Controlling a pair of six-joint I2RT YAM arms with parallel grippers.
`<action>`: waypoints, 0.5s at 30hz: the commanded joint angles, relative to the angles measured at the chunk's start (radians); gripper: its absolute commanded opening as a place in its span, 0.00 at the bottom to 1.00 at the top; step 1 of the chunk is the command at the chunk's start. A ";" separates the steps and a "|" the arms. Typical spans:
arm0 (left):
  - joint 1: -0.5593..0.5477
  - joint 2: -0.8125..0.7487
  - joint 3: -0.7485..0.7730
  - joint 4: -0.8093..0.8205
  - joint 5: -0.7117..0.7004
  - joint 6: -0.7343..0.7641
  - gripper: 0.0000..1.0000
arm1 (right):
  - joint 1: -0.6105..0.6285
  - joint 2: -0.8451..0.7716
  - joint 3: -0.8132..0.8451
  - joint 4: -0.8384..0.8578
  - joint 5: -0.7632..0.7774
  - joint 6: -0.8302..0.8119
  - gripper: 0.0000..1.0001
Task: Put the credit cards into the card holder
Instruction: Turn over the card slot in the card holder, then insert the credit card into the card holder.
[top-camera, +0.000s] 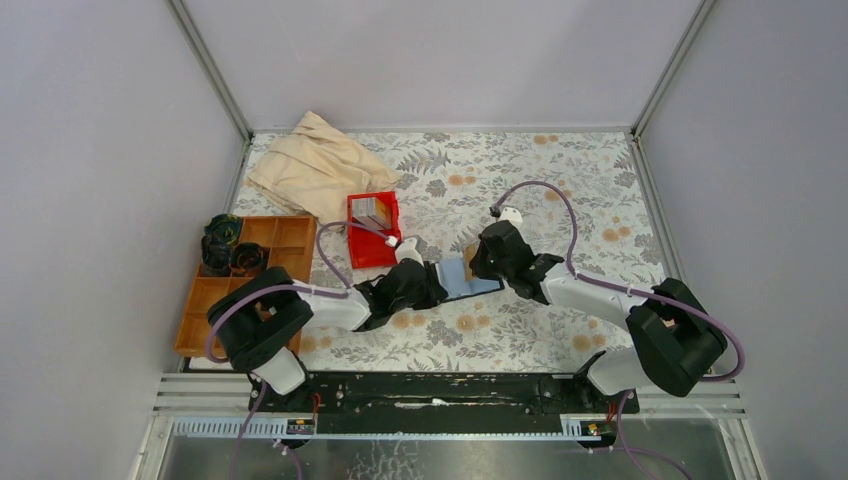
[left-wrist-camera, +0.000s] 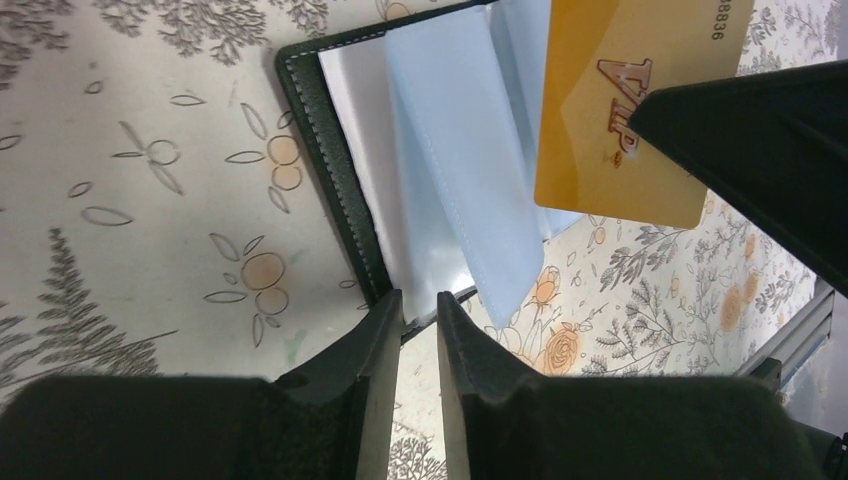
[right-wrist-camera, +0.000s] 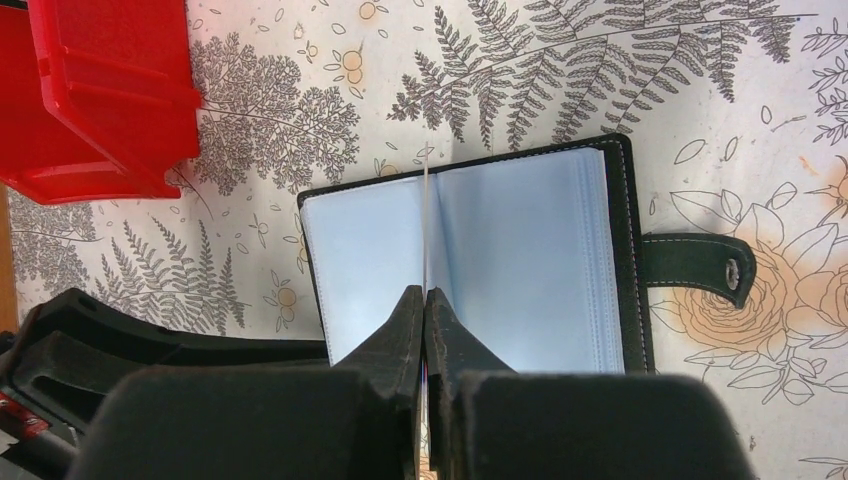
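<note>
- Step in hand, by the look of it: putting the gold card into the card holder.
- Card holder lying open and flat near the middle of the counter, clear pockets facing up.
- Right gripper pressed tight on the gold card, held on its edge over the open pages.
- Left gripper spread a little, right at a corner of the card holder; hard to tell if touching.
- Next: tip the gold card down, line up its edge with a pocket, push slowly.

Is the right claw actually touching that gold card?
Touching. The right wrist view shows the right gripper shut on the gold card, edge-on between its fingertips; the left wrist view shows the card's face gripped.
</note>
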 joint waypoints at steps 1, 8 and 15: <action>-0.008 -0.075 0.011 -0.106 -0.088 -0.002 0.27 | 0.008 -0.016 0.048 -0.008 0.024 -0.022 0.00; -0.009 -0.198 -0.004 -0.191 -0.167 0.000 0.27 | 0.007 0.023 0.052 0.023 -0.026 -0.019 0.00; -0.008 -0.187 0.065 -0.183 -0.143 0.040 0.28 | 0.023 0.048 0.053 0.043 -0.042 -0.013 0.00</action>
